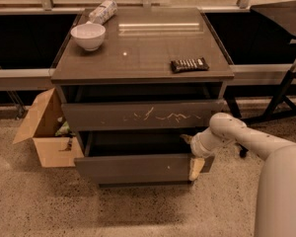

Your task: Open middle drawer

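As it stands, counter (143,58): scratched drawer front (143,115) beneath; middle drawer (133,168) lower, pulled partly out, dark inside showing. Cardboard box (44,132) at left. End effector (192,154) open across middle drawer's right end. White bowl (88,35), wrapped bar (188,64) on top.

The gripper (192,154) is sitting at the right end of the middle drawer (133,168) and covering that corner of its front. The drawer's inside is lying in shadow too dark to show any contents. Right of the drawer, the robot arm (246,139) is running out past the right and bottom edges, while left of the drawer the cardboard box (44,132) is holding greenish things too small to identify.
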`<state>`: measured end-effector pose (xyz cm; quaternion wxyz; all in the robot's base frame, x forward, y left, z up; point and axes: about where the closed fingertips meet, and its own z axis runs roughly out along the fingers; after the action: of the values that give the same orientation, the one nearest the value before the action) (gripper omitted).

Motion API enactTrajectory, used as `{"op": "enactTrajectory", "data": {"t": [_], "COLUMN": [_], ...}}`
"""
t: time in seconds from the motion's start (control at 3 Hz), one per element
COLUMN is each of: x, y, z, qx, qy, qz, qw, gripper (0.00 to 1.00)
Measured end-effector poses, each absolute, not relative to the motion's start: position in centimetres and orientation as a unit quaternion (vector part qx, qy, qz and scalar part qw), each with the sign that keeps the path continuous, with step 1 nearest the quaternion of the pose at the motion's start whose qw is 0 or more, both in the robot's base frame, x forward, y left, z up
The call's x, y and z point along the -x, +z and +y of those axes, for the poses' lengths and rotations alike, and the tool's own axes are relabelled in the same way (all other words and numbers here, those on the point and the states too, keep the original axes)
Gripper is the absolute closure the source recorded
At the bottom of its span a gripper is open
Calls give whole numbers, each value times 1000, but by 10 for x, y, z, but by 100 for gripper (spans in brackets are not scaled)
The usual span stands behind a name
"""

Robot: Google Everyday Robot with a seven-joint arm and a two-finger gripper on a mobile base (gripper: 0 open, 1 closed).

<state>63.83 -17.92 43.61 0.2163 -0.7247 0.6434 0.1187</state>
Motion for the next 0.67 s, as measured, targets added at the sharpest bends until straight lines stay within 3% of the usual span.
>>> {"op": "enactTrajectory", "data": {"t": [0.33,0.67], "x": [-615,-591], "y": [431,421], "z": [-163,-151], "qx": [733,732], "qy": [151,179], "qz": [627,625], "qw": [215,204], "gripper": [0,19]}}
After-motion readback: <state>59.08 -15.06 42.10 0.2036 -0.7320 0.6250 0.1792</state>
